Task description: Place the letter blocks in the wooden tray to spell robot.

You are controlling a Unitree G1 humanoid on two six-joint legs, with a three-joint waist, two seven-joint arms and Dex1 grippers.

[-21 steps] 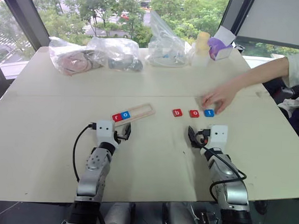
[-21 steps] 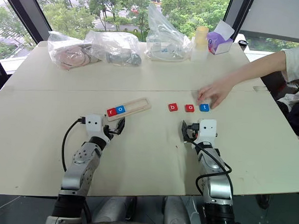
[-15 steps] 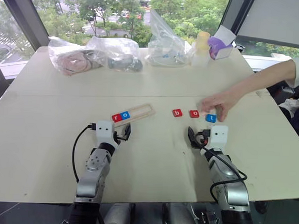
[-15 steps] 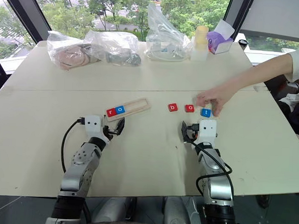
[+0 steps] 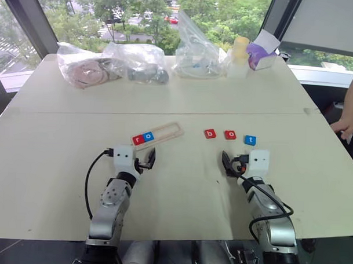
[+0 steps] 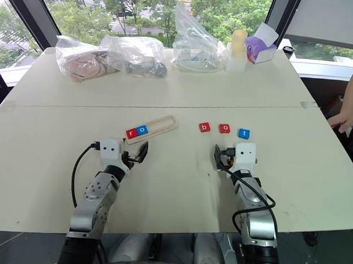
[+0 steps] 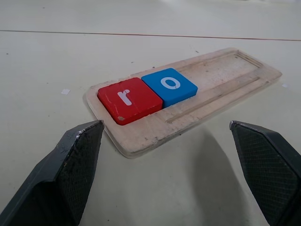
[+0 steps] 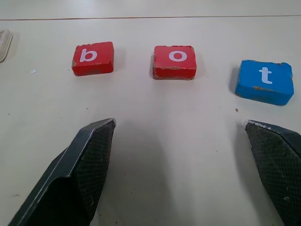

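The white letters are read clearly from the wrists: a red r tile [image 7: 130,100] and a blue o tile [image 7: 169,86] are seated side by side at the near end of the wooden tray [image 7: 221,77], while red b [image 8: 93,58], red o [image 8: 174,61] and blue t [image 8: 264,81] are spread in a row on the bare table [image 5: 60,139], apart from one another. From the head views, a person's hand [image 5: 346,127] is seen at the table's right edge, well apart from the tiles, and bags [image 5: 138,62] are lined along the far side. The left gripper [image 5: 147,160] is held with fingers apart just short of the tray, and the right gripper [image 5: 234,164] likewise spread and empty before the loose tiles, with open tabletop between them.

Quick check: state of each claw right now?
Left claw: open, holding nothing, short of the wooden tray.
Right claw: open, holding nothing.
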